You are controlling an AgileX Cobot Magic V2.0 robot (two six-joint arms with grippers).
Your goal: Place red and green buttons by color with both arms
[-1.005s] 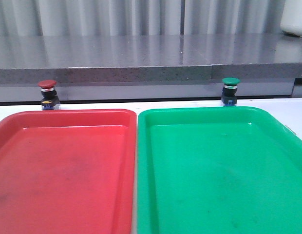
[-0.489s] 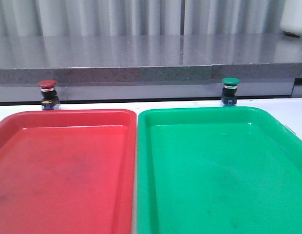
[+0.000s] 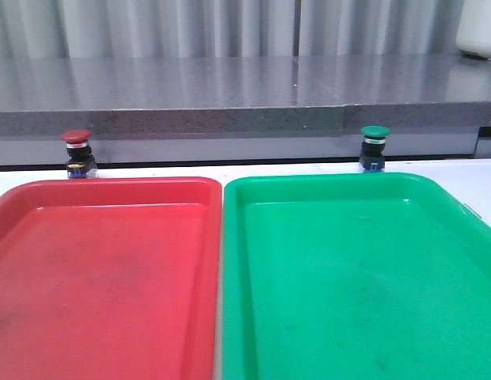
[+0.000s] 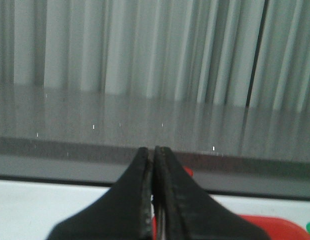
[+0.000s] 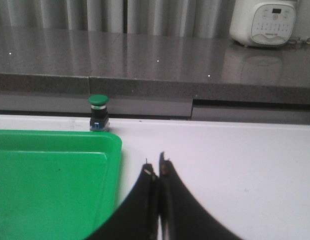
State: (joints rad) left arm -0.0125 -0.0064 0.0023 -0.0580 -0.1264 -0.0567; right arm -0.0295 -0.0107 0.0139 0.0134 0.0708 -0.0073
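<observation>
The red button (image 3: 77, 153) stands upright on the white table just behind the red tray's (image 3: 39, 190) far left rim. The green button (image 3: 374, 148) stands upright behind the green tray's (image 3: 404, 180) far rim. Neither arm shows in the front view. My left gripper (image 4: 153, 150) is shut and empty; a sliver of the red button's cap (image 4: 188, 171) peeks out behind its right finger. My right gripper (image 5: 156, 165) is shut and empty over the white table, right of the green tray (image 5: 114, 145); the green button (image 5: 98, 112) stands farther off, beyond the tray's corner.
A grey stone counter ledge (image 3: 230, 119) runs behind the table, with curtains behind it. A white appliance (image 5: 265, 22) sits on the counter at the far right. Both trays hold nothing. White table (image 5: 235, 165) lies right of the green tray.
</observation>
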